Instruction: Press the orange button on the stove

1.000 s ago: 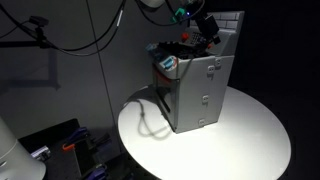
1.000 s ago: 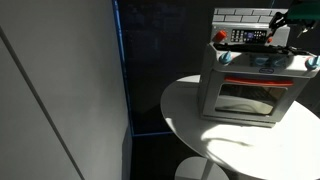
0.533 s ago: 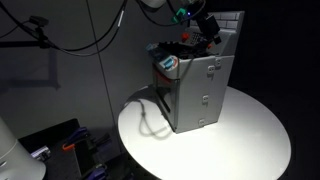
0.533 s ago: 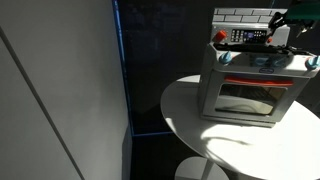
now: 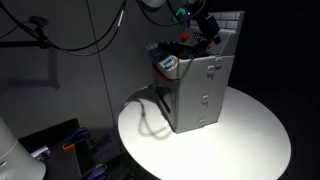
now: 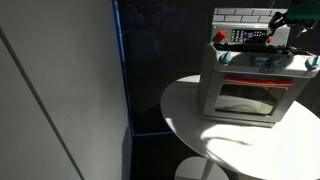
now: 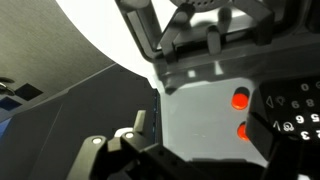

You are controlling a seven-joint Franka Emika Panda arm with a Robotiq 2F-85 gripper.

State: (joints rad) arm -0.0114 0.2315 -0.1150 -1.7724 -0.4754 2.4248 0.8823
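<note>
The small grey stove [image 5: 200,85] stands on a round white table, also in the other exterior view [image 6: 250,85]. Its white tiled back wall [image 6: 240,14] rises behind the cooktop. My gripper [image 5: 208,28] hangs over the stove's top, and shows at the upper right in an exterior view [image 6: 287,20]. In the wrist view the gripper [image 7: 200,128] is open, its fingers either side of a grey panel [image 7: 195,110]. Two orange buttons sit on that panel: the upper one [image 7: 241,99] is clear, the lower one [image 7: 243,131] is partly hidden by the right finger.
The round white table [image 5: 255,135] has its edge close around the stove, with a dark drop beyond. A cable's grey shadow [image 5: 150,122] loops on the table beside the stove. A large pale panel [image 6: 60,100] fills one side. A camera stand [image 5: 40,30] is at the back.
</note>
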